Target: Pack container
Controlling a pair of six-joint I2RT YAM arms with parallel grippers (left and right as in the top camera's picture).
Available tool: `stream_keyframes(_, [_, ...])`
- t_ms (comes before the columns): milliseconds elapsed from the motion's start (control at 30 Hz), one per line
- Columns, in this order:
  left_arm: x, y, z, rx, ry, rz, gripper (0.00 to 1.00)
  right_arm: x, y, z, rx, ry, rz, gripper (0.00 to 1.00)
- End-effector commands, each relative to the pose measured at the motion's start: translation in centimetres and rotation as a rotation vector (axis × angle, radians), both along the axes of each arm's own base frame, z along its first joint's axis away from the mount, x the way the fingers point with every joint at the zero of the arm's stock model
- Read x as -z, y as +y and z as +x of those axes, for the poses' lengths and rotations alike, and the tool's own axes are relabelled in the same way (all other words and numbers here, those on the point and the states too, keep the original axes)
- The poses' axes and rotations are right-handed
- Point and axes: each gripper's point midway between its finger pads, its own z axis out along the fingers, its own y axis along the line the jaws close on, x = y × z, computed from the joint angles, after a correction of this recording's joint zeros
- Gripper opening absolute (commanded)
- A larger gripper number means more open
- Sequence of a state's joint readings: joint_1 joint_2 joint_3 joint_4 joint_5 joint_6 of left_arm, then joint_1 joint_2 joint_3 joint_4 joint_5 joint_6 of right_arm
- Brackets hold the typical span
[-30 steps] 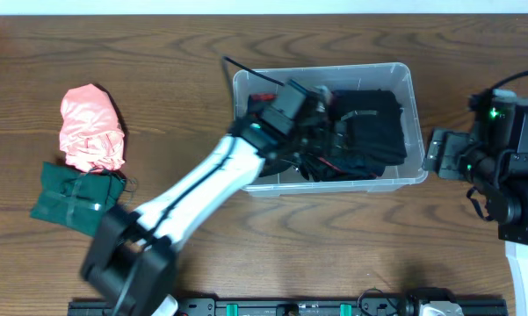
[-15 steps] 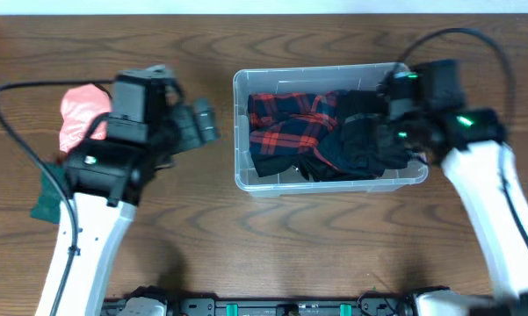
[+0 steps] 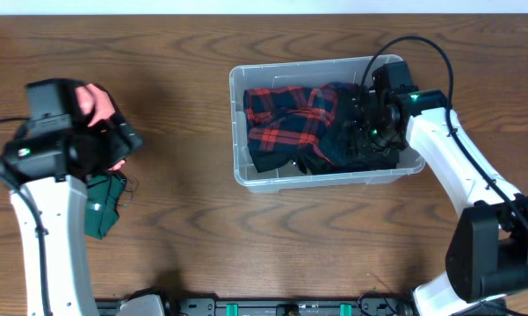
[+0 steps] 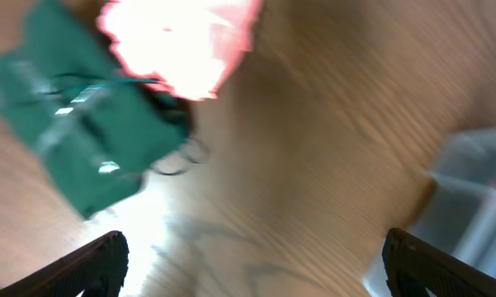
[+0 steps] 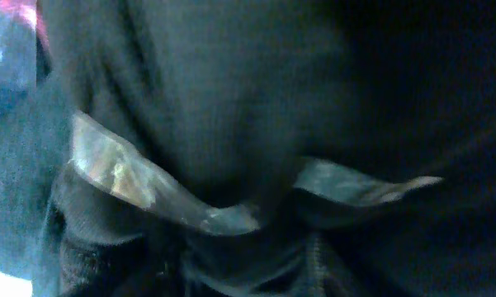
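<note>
Noting materials first: the container (image 3: 325, 179) is a clear plastic tub, rectangular with rounded corners and a lipped rim, standing on a dark wood-grain table (image 3: 193, 254) right of centre. Inside it a red-and-navy plaid cloth (image 3: 285, 118) lies crumpled across the left half; a black cloth (image 3: 329, 154), soft and matte, fills the right half. The right wrist view shows only that dark fabric up close, with a pale glossy strip (image 5: 124, 181) creased across it (tape or tag, cannot tell). Well left of the tub a bright pink cloth (image 3: 92, 101) is bunched into a rounded lump, and a dark green cloth (image 3: 105, 206) lies flatter just beside it.

The right gripper (image 3: 367, 127) is down inside the container at its right end, pressed into the black cloth; its fingers are buried, so spread or closed cannot be told. The left gripper (image 4: 260, 262) is well apart from the container, over the table by the pink and green cloths; its fingertips (image 4: 99, 257) sit at opposite edges of the wrist view, spread wide with nothing between them. A blurred corner of the tub shows at that view's right.

The right arm comes from the near right edge, elbow bent, forearm angled in over the tub's right wall. The left arm runs up the table's left side, wrist bent over the cloths.
</note>
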State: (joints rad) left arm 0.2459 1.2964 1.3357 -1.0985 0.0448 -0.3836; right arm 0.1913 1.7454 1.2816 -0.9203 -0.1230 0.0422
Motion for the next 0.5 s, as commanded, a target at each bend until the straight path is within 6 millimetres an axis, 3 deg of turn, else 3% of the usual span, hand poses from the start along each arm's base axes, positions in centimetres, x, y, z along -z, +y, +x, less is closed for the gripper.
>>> stream_keyframes(0, [0.9, 3.3, -1.4, -0.084, 0.052, 0.026, 0.98, 1.6, -1.1, -1.7, -0.01, 0.05, -0.068, 0.67])
stream_keyframes(100, [1.8, 5.3, -2.8, -0.177, 0.099, 0.005, 0.98, -3.1, -1.1, -1.2, -0.006, -0.092, -0.041, 0.81])
stream_keyframes(300, [4.9, 8.2, -5.7, -0.462, 0.147, -0.081, 0.98, -11.2, -2.1, -2.0, 0.019, -0.347, -0.038, 0.93])
stream_keyframes(467, [10.5, 9.3, -7.9, -0.612, 0.154, -0.189, 0.98, -14.1, -2.6, -3.2, 0.031, -0.434, -0.037, 0.96])
